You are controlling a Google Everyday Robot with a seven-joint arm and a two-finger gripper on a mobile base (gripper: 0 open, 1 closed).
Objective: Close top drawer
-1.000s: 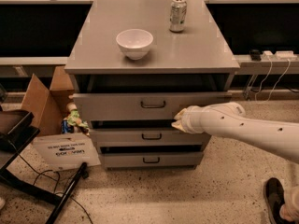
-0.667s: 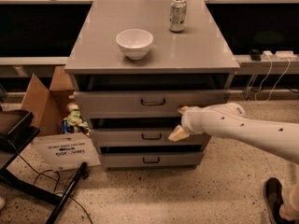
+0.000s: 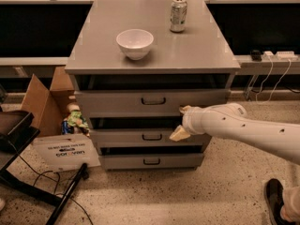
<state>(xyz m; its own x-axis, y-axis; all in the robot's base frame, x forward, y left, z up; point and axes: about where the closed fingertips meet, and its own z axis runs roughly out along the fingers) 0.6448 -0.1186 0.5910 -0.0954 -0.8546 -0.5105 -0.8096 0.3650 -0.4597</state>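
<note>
The top drawer (image 3: 122,103) is the tallest grey front of three, with a small dark wire handle (image 3: 153,101) at its centre. It stands pulled out a little, with a dark gap under the cabinet top. My gripper (image 3: 183,122) is at the end of the white arm that comes in from the right. It sits against the right part of the drawer fronts. Its fingers are spread: the upper fingertip (image 3: 185,109) is at the top drawer's lower edge and the lower fingertip (image 3: 179,134) is over the middle drawer (image 3: 122,137). It holds nothing.
A white bowl (image 3: 135,43) and a soda can (image 3: 178,15) stand on the cabinet top (image 3: 197,50). The bottom drawer (image 3: 126,161) is below. An open cardboard box (image 3: 42,102) with a toy, a white sign (image 3: 63,152) and a black stand lie left on the floor. Cables run along the right wall.
The gripper's fingers have spread, the lower one now over the middle drawer. The top drawer has slid in slightly.
</note>
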